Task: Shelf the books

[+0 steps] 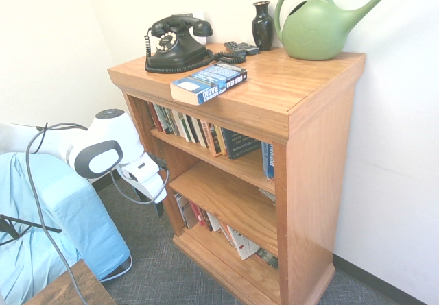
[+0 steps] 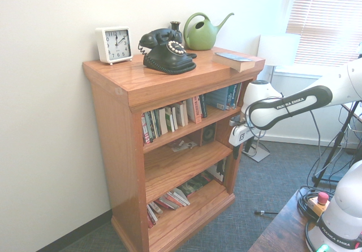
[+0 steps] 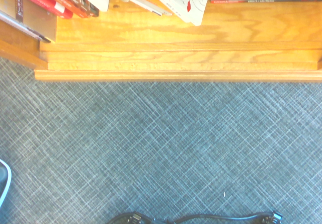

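One blue paperback (image 1: 209, 82) still to be shelved, folks, and it's lying flat on top of the bookcase (image 1: 319, 154), right at the front edge! Inside the bookcase, the upper level carries a long row of books (image 2: 169, 119), with blue spines (image 1: 267, 160) at one end; whether any of those count towards this job, the pictures can't settle. Down at the bottom of the bookcase, more volumes (image 1: 233, 236) lean over at a slant. So the visible loose one looks like the work remaining, and I'd judge its pickup hasn't begun.

And the claw (image 2: 236, 151)? Released, nothing in its grasp, hanging in front of the bookcase, below the book's level. It needs to rise before it can go for that paperback.

Now the lettering! "RADIO" stands out on the paperback's spine, with what looks like "GREG BEAR" beside it. "FRANKA EMIKA" runs along the arm (image 2: 294, 105), out in front of the bookcase. Numerals ring the white clock (image 2: 115, 45) atop the bookcase; most shelved titles are too small to call!
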